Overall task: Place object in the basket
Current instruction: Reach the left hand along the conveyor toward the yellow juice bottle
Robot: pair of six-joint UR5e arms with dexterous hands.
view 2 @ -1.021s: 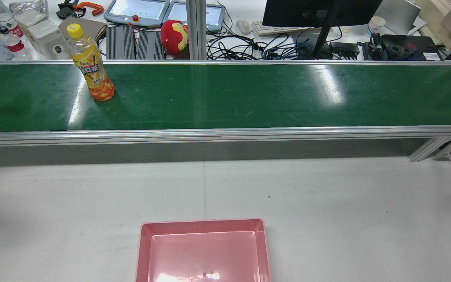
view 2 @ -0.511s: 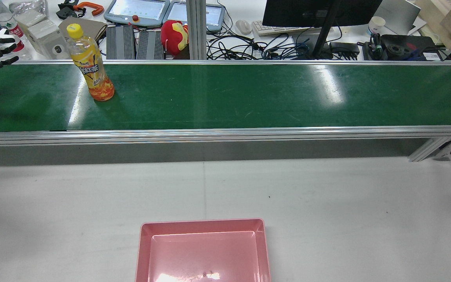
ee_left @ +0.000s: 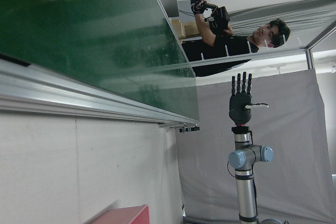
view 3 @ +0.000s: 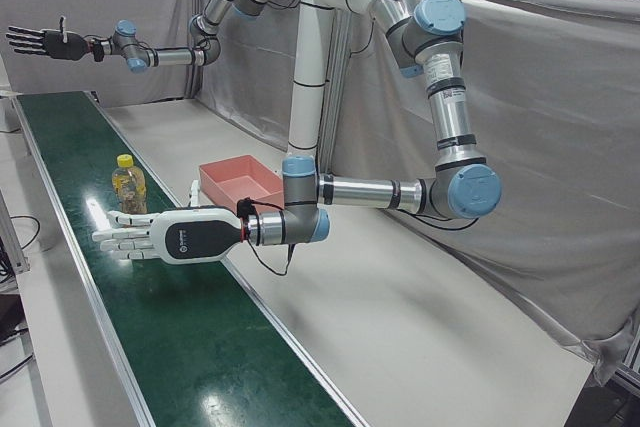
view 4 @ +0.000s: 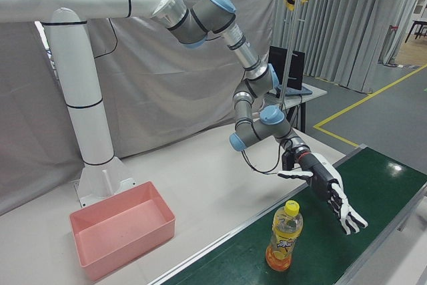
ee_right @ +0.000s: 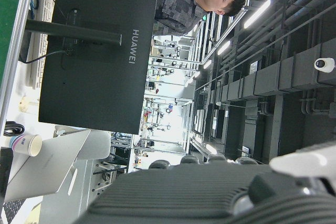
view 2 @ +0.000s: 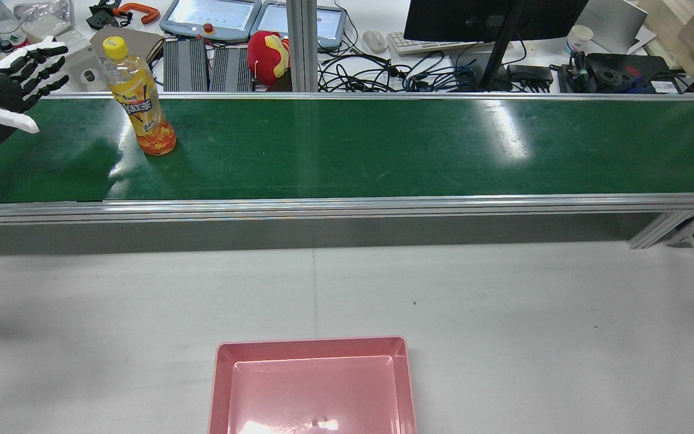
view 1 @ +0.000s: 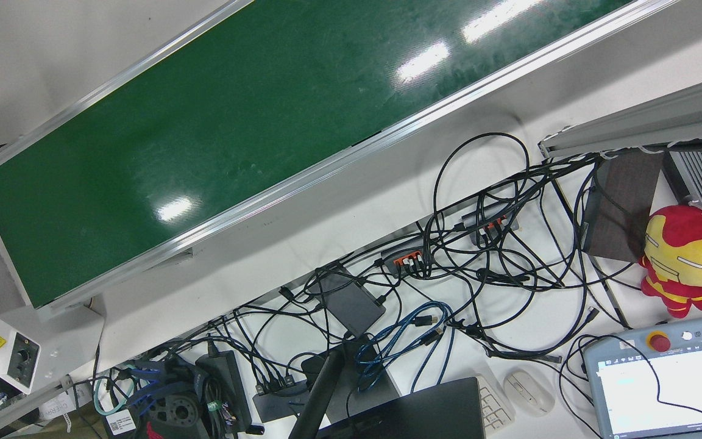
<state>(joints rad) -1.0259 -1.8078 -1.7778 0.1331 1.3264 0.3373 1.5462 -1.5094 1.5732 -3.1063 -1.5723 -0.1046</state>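
Observation:
An orange-drink bottle [view 2: 140,99] with a yellow cap stands upright on the left part of the green conveyor belt [view 2: 383,150]. It also shows in the left-front view [view 3: 128,185] and the right-front view [view 4: 283,237]. My left hand [view 2: 12,78] is open, fingers spread, hovering over the belt to the left of the bottle and apart from it; it also shows in the side views [view 3: 160,237] [view 4: 330,191]. My right hand [view 3: 45,42] is open and empty, held high far down the belt. The pink basket [view 2: 221,374] sits empty on the white table.
Aluminium rails [view 2: 347,208] edge the belt. Behind it lie cables, a monitor [view 2: 491,18], teach pendants [view 2: 211,17], a red plush toy [view 2: 268,55] and water bottles [view 2: 3,21]. The arms' white pedestal [view 4: 90,111] stands behind the basket.
My left hand has come in from the left edge of the rear view and moved right and farther, toward the bottle. The bottle and basket have not moved.

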